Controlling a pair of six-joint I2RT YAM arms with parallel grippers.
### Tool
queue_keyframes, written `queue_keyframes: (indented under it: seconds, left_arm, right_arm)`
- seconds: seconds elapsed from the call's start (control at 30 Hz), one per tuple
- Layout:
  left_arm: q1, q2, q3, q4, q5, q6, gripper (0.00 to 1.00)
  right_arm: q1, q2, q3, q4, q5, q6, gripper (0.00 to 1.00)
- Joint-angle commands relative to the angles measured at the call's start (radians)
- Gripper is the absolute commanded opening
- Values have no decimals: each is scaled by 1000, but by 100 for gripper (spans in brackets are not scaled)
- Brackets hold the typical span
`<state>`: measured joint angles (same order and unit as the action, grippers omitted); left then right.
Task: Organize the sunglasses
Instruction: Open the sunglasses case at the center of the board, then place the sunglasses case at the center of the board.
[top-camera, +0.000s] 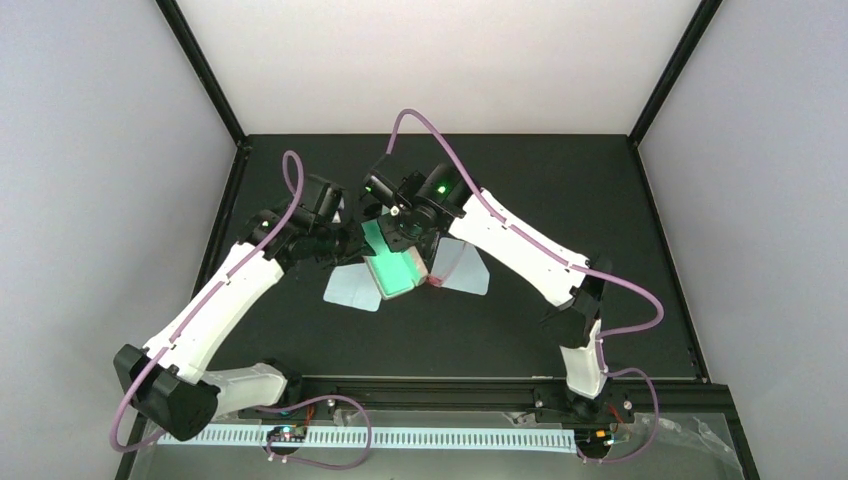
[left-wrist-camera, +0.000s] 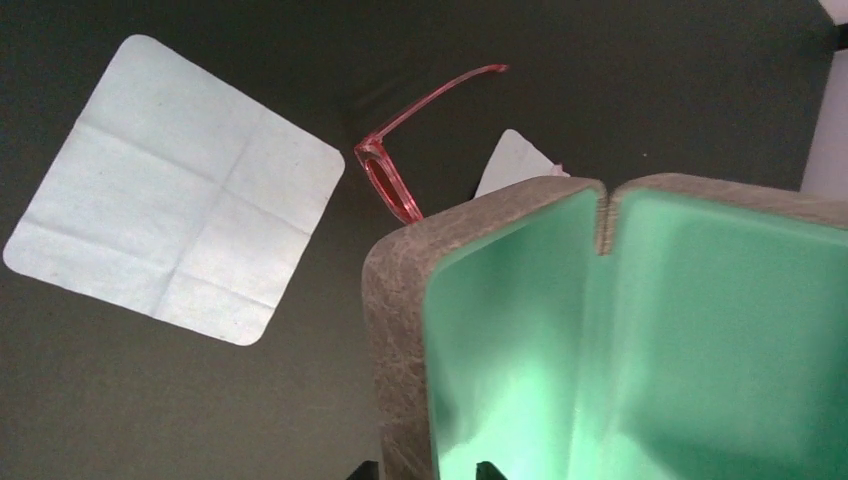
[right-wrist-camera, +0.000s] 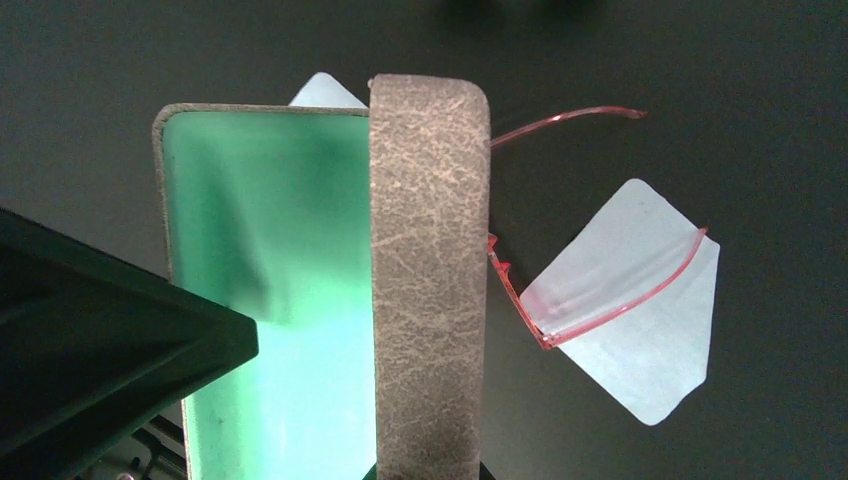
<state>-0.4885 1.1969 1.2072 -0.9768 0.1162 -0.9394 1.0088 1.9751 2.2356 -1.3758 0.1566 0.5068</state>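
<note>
Left gripper (left-wrist-camera: 426, 470) pinching case (left-wrist-camera: 400, 300) wall; right gripper (right-wrist-camera: 428, 468) clamped on case edge; sunglasses (right-wrist-camera: 560, 325) lie beside.

— What's straight ahead of the gripper (right-wrist-camera: 430, 473)?
— The case (right-wrist-camera: 430, 280), open, green lining to its left.
— And the sunglasses (right-wrist-camera: 535, 310)?
— Just right, front partly behind the case, lying across a cloth (right-wrist-camera: 650, 340).

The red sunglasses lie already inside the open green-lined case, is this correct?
No. The sunglasses lie outside the open green-lined case, on the table beside it, one arm over a pale cloth. The right wrist view shows this.
</note>
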Motion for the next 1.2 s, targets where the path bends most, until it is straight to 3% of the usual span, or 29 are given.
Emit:
queue_keyframes:
  seconds: [0.0, 0.13, 0.37, 0.53, 0.63, 0.97, 1.17]
  left_arm:
    - [-5, -37, -8, 30, 6, 27, 29]
    - [-4, -74, -30, 43, -15, 46, 44]
    - [9, -164, -58, 24, -118, 95, 80]
    - [14, -264, -109, 12, -233, 224, 94]
    - [15, -327, -147, 15, -275, 304, 99]
    - [14, -505, -263, 70, -314, 534, 99]
    - [15, -576, -340, 114, -352, 548, 99]
  right_arm:
    - [5, -45, -41, 24, 51, 1, 5]
    - [3, -66, -93, 38, 83, -5, 2]
    - [-47, -127, -203, 89, 107, -49, 1]
    - [-112, -182, -299, 146, 103, -129, 1]
    - [-159, -227, -390, 226, 114, -206, 1]
    - [-324, -264, -561, 423, 137, -424, 1]
    - [-340, -322, -768, 658, 250, -520, 1]
